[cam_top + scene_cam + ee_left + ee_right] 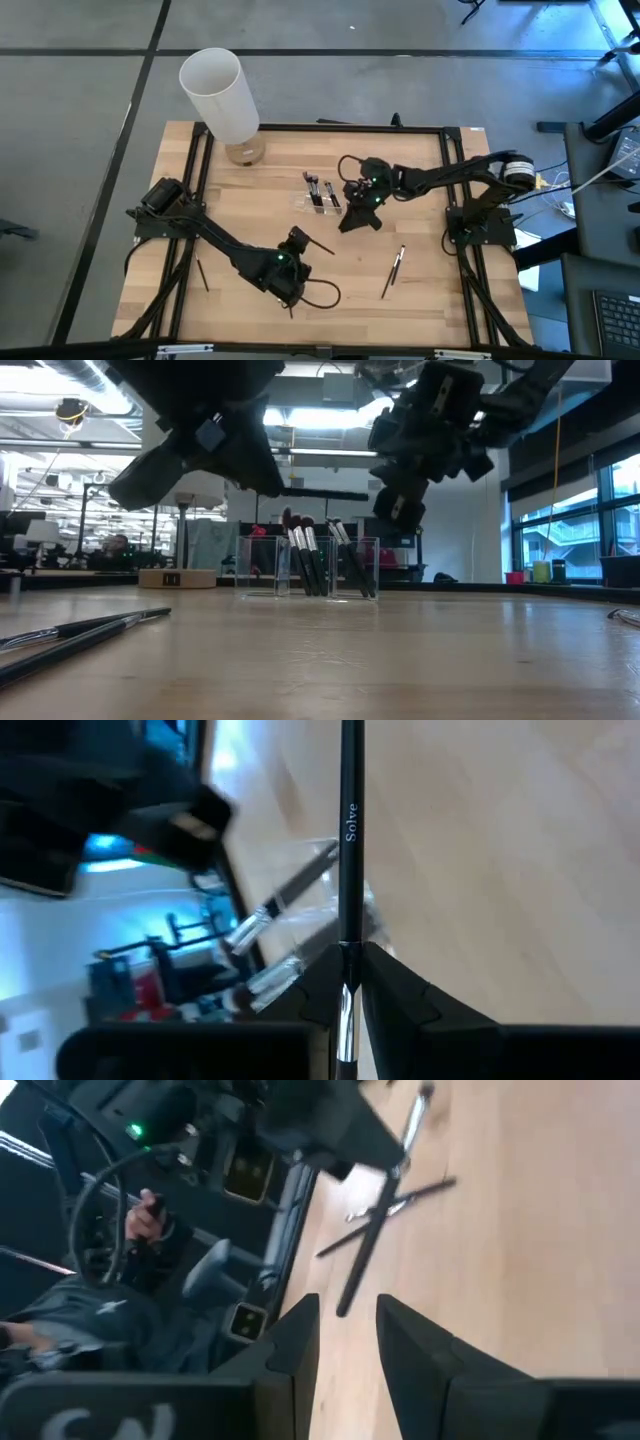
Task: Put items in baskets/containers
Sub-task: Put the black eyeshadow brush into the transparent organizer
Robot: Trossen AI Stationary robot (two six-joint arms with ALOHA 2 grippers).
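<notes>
The clear organizer stands mid-table with several dark brushes upright in it. My left gripper hovers toward the near side of it, shut on a black brush marked "Solve". My right gripper is open just right of the organizer, raised above the table, with nothing between its fingers. Two loose brushes lie flat on the wood to the right. Another stick lies near the left rail. My left gripper pinches the brush between its two fingers where the black handle meets the silver ferrule. The long handle sticks out sideways, across the fingers, toward the table's right. The brush is clear of the table.
A lamp with a white cylinder shade stands at the far-left corner on a small round tan base. Black frame rails border the table. A seated person shows beyond the table in the right wrist view. Bare wood lies between the two arms.
</notes>
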